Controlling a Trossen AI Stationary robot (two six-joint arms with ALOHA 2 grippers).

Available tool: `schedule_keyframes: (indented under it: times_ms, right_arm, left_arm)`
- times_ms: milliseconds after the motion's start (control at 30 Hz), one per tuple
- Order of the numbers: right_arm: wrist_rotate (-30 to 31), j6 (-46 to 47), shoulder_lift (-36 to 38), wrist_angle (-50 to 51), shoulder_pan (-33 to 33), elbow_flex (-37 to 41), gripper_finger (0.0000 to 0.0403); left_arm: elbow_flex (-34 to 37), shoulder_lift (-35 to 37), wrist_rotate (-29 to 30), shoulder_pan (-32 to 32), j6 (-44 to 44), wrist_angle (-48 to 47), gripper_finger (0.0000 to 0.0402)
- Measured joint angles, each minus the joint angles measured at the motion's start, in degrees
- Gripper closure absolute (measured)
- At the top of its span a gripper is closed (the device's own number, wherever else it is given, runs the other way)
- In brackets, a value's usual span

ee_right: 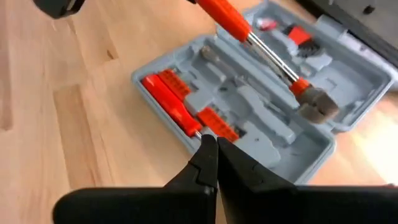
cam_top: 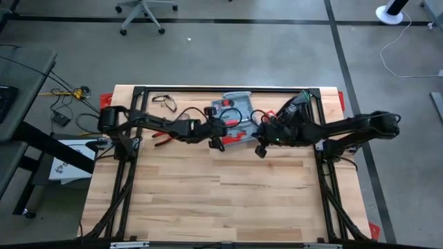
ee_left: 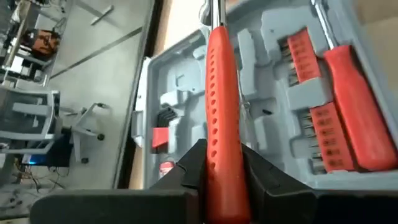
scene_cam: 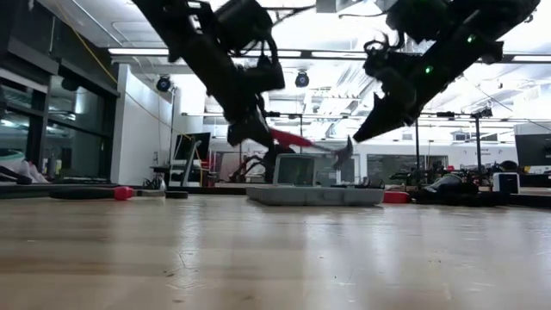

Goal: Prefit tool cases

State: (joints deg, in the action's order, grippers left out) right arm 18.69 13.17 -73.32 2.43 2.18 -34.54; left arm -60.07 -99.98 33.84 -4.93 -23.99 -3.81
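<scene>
Bare wooden table (scene_cam: 275,258) fills the foreground of the low view. Farther back, toward the table's far edge, the tool case (cam_top: 234,114) lies open, lid back, its moulded tray facing up. A red-handled screwdriver (ee_right: 171,106) and red bit strips (ee_right: 217,124) sit in the tray recesses. Above the case, the left gripper (ee_left: 217,171) is clamped on the red handle of a hammer (ee_left: 222,124), holding it clear of the tray; the metal head (ee_right: 317,102) hangs over the far compartments. The right gripper (ee_right: 212,152) hovers at the case's right edge, fingers closed together, holding nothing. Loose red-handled pliers (cam_top: 160,137) lie on the table left of the case.
</scene>
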Motion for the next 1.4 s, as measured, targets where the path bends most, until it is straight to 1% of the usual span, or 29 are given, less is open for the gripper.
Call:
schedule_keyframes:
  times_ms: [67, 167, 300, 567, 700, 800, 900, 1000, 1100, 1267, 1333, 1400]
  right_arm:
    - [0.7, -0.2, 1.6, 0.5, 0.0, 0.0, 0.0403]
    - [2.2, -0.4, 3.7, 2.2, 0.0, -0.1, 0.0403]
    - [3.9, -0.3, 5.4, 5.3, 0.0, -0.1, 0.0403]
    - [5.1, 1.6, 5.0, 8.6, -0.1, -0.1, 0.0402]
    - [5.3, 1.8, 5.0, 9.1, -0.7, -0.2, 0.0402]
    - [5.4, 2.0, 5.0, 9.1, -1.3, -0.2, 0.0402]
    - [6.6, 2.1, 5.0, 9.0, -1.9, -0.2, 0.0402]
    - [8.0, 2.7, 5.0, 9.0, -2.5, -0.2, 0.0402]
    - [8.1, 2.7, 5.0, 9.0, -2.7, -0.2, 0.0402]
    - [8.1, 3.1, 5.0, 9.7, -2.7, -0.2, 0.0402]
    - [8.1, 3.5, 5.0, 9.9, -2.7, -0.2, 0.0402]
    - [8.1, 3.5, 5.1, 9.9, -2.7, -0.2, 0.0402]
  left_arm:
    - [0.0, 1.8, 1.9, -0.2, 0.4, -2.5, 0.0361]
    - [0.0, 4.5, 5.5, -0.3, 0.6, -9.1, 0.0361]
    - [0.0, 9.4, 7.9, -0.4, 4.7, -19.2, 0.0361]
    - [0.0, 17.1, 8.8, -1.9, 18.4, -43.0, 0.0361]
    - [0.1, 18.3, 6.6, -3.0, 25.6, -53.1, 0.0361]
    - [1.8, 18.5, 4.2, -3.1, 28.7, -53.8, 0.0361]
    - [4.6, 18.3, 0.0, -2.9, 29.9, -50.2, 0.0361]
    - [7.7, 18.2, -5.9, -2.7, 31.3, -45.1, 0.0361]
    - [9.7, 18.1, -9.9, -2.7, 33.9, -43.3, 0.0356]
    - [11.4, 18.0, -15.0, -2.3, 36.0, -44.0, 0.0281]
    - [11.7, 18.0, -16.8, -2.3, 36.6, -44.5, 0.0259]
    - [11.7, 18.0, -17.7, -2.0, 37.3, -44.4, 0.0247]
